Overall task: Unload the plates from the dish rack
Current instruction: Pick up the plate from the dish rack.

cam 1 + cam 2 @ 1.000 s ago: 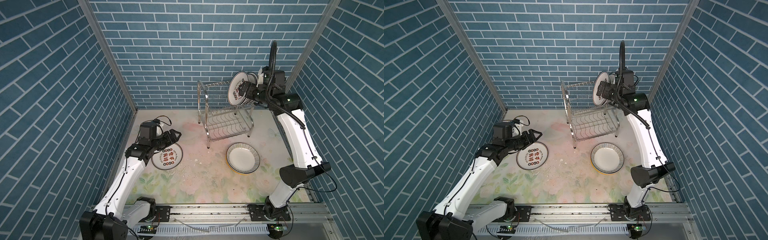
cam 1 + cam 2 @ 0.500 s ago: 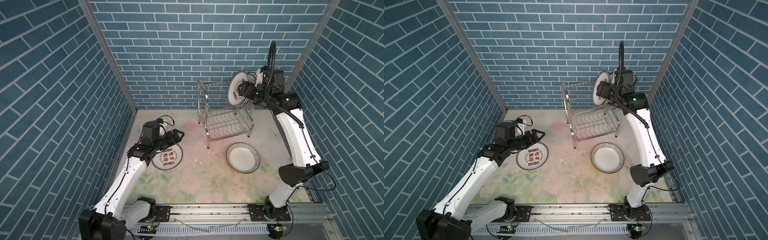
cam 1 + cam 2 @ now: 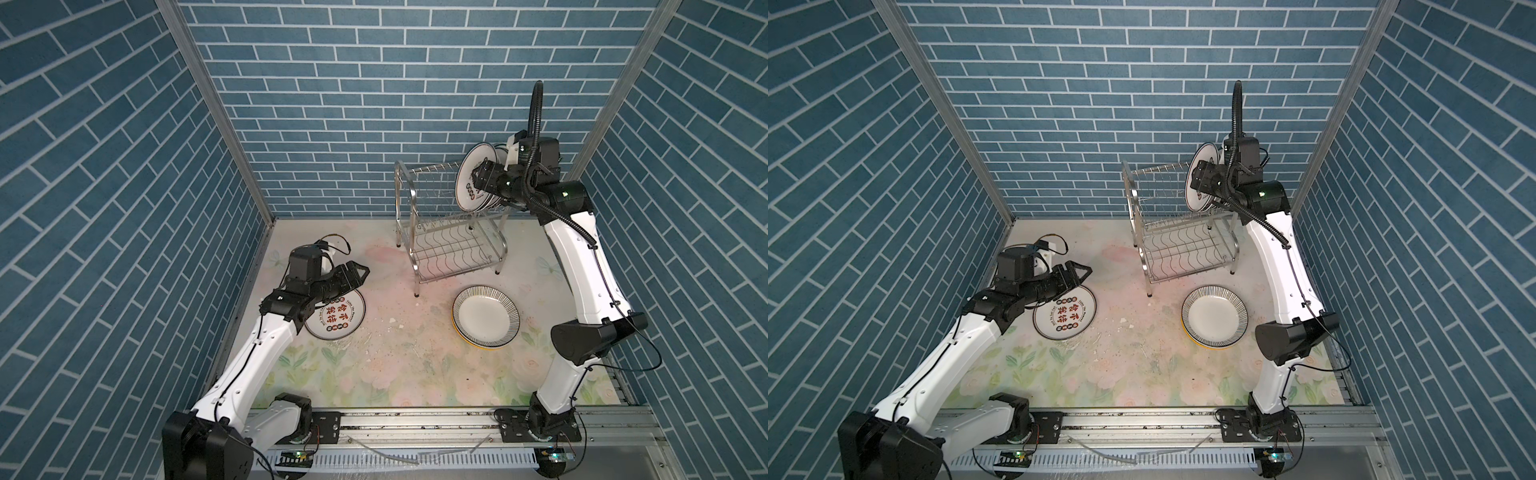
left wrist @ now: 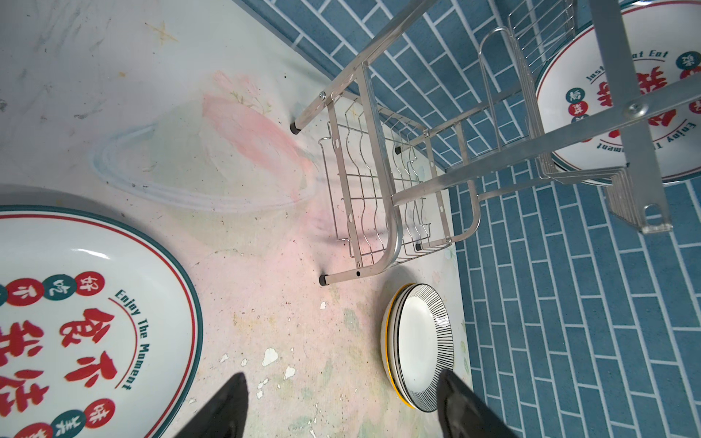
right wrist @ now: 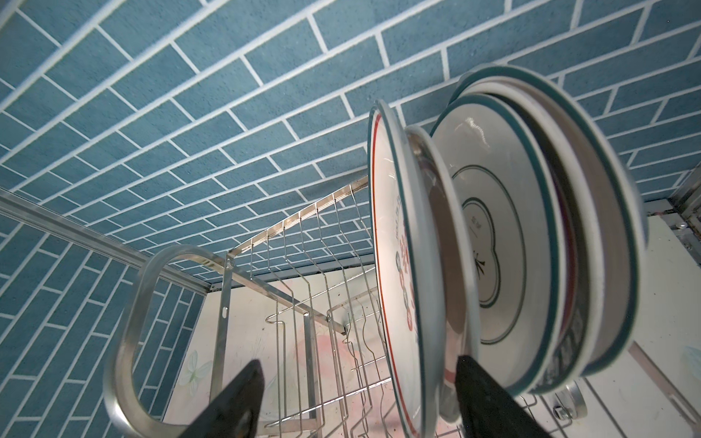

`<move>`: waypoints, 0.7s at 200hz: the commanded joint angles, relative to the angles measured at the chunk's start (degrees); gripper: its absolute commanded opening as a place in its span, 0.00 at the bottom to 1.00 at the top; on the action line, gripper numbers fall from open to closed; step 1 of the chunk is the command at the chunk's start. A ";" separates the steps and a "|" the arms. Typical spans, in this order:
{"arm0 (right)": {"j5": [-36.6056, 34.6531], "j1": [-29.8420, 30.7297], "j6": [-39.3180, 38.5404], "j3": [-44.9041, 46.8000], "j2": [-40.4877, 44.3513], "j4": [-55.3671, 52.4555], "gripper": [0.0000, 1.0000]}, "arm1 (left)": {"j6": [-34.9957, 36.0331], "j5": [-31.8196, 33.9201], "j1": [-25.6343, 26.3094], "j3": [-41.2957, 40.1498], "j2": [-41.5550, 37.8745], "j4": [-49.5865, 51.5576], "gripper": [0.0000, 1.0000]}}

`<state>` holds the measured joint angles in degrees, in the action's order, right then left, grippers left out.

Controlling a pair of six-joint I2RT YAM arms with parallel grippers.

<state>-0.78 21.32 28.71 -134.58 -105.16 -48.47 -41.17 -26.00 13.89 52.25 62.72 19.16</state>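
The dish rack (image 3: 449,232) (image 3: 1179,245) stands at the back right, with several white plates (image 3: 471,187) (image 5: 493,227) upright on its top tier. My right gripper (image 3: 480,178) (image 5: 358,364) is open up there. Its fingers straddle the rim of the front red-lettered, green-banded plate (image 5: 394,265), one behind it and one well clear in front. A red-lettered plate (image 3: 338,318) (image 4: 95,322) lies flat at the left. My left gripper (image 3: 359,272) (image 4: 341,375) hovers open and empty beside it. A black-striped plate (image 3: 486,322) (image 4: 421,345) lies in front of the rack.
The striped plate rests on a yellow-edged plate (image 4: 390,360). The rack's lower wavy-wire shelf (image 3: 453,255) holds nothing. Blue brick walls (image 3: 332,104) close in on three sides, close behind the rack. A metal rail (image 3: 415,419) runs along the front edge.
My right gripper's jaws have narrowed around the front plate in the rack. My left gripper has barely moved, still hovering by the lettered plate on the table.
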 commanded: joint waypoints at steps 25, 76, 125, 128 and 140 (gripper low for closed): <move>-0.17 0.30 0.39 -3.12 -1.67 0.07 0.76 | -0.23 -0.46 0.35 -1.80 -0.13 -2.11 0.78; -2.10 0.95 -0.94 -3.62 -2.98 0.34 0.66 | -0.58 -0.90 0.35 -2.15 0.01 -2.81 0.78; -10.64 3.43 -3.96 -5.14 -4.94 0.23 0.60 | -1.51 -1.32 0.35 -3.37 -0.22 -3.83 0.77; -11.25 3.56 -4.07 -5.08 -5.03 0.40 0.59 | -1.60 -1.33 0.35 -3.46 -0.25 -3.81 0.77; -13.13 4.14 -4.51 -4.92 -5.31 0.89 0.55 | -1.62 -1.41 0.35 -3.64 -0.29 -3.69 0.76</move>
<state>-8.36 24.12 26.96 -137.14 -109.08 -48.47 -42.52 -26.85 13.91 49.65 62.70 16.38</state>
